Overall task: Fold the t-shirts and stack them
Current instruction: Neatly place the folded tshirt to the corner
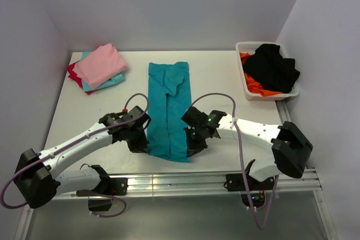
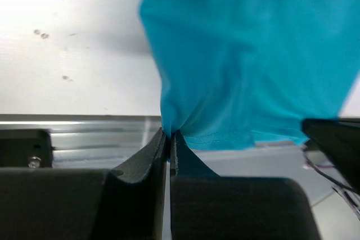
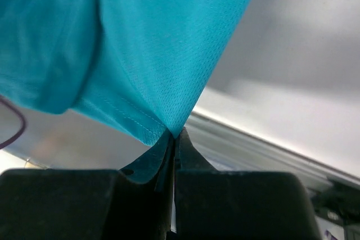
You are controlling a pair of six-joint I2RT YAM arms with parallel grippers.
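A teal t-shirt lies folded into a long strip down the middle of the table. My left gripper is shut on its near left hem corner, seen in the left wrist view with teal cloth rising from the jaws. My right gripper is shut on the near right hem corner, seen in the right wrist view with teal cloth lifted off the table. A stack of folded t-shirts, pink on top of lighter teal and red, sits at the far left.
A white mesh basket at the far right holds black and orange clothes. A metal rail runs along the near table edge. Walls close in the table on three sides.
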